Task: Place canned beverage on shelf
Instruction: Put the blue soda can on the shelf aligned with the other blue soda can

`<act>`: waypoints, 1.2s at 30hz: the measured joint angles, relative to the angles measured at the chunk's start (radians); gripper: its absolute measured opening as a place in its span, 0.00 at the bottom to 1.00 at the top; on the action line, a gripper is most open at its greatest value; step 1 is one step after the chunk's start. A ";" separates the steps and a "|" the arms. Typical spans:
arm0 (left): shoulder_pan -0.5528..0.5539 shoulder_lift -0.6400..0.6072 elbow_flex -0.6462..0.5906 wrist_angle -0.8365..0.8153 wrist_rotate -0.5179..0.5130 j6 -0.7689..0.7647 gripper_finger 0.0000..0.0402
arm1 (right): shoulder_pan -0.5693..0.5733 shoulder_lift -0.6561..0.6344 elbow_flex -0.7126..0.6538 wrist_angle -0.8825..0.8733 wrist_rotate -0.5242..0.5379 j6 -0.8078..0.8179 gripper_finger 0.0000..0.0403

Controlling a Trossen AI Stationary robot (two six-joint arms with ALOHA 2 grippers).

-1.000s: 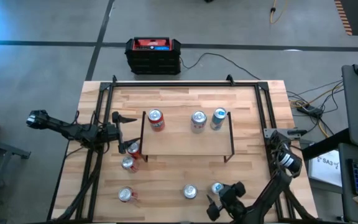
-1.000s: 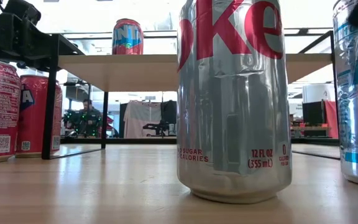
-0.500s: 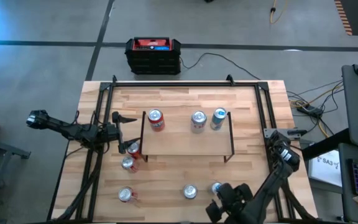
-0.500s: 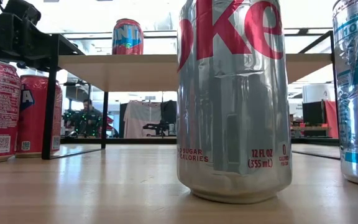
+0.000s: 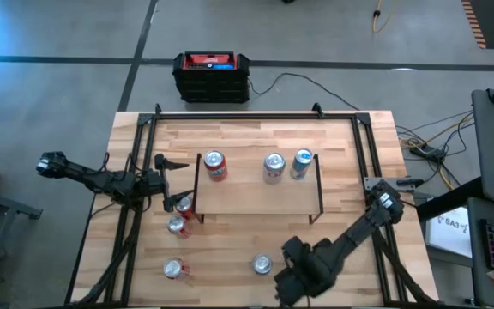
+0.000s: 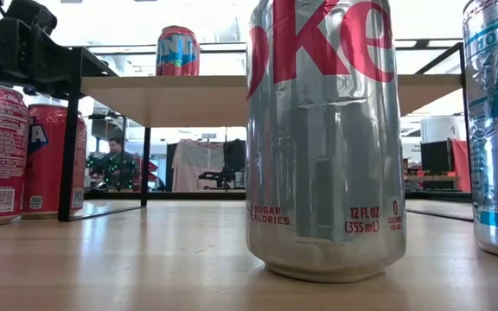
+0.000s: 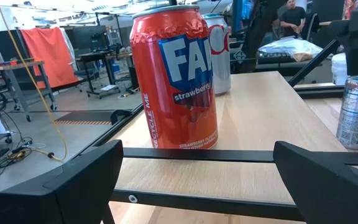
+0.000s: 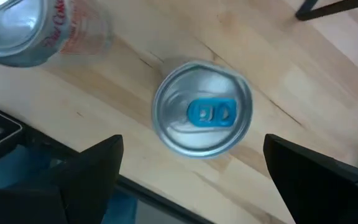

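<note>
The shelf (image 5: 260,190), a light-wood board on thin black legs, stands mid-table and carries a red Fanta can (image 5: 215,165), a silver can (image 5: 274,167) and a blue-silver can (image 5: 302,163). My right gripper (image 5: 294,270) is open and points down near the table's near edge. Its fingers stand either side of a silver can with a blue tab (image 8: 202,115), above it and without touching it. This can stands upright on the table (image 6: 495,130). My left gripper (image 5: 168,184) is open and empty at the shelf's left end, facing the Fanta can (image 7: 174,78).
A Diet Coke can (image 5: 262,264) stands just left of the blue-tab can and shows in the low view (image 6: 322,138). Three red cans (image 5: 184,206), (image 5: 177,226), (image 5: 175,269) stand at the near left. A black-and-red box (image 5: 212,75) sits on the floor beyond the far edge.
My right gripper has risen a little and turned. It now stands over the blue-tab can, hiding it in the high view. The cans have not moved.
</note>
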 joint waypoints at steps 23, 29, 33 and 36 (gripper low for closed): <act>0.000 0.000 0.000 0.000 0.000 0.000 1.00 | -0.086 -0.029 -0.068 0.046 -0.111 -0.146 0.93; 0.000 0.000 0.000 0.000 0.000 0.000 1.00 | -0.090 -0.029 -0.073 0.053 -0.110 -0.186 0.93; 0.000 0.000 0.000 0.000 0.000 0.000 1.00 | -0.090 -0.029 -0.097 0.075 -0.108 -0.190 0.93; 0.000 0.000 0.000 0.000 0.000 0.000 1.00 | -0.090 -0.029 -0.127 0.099 -0.108 -0.194 0.93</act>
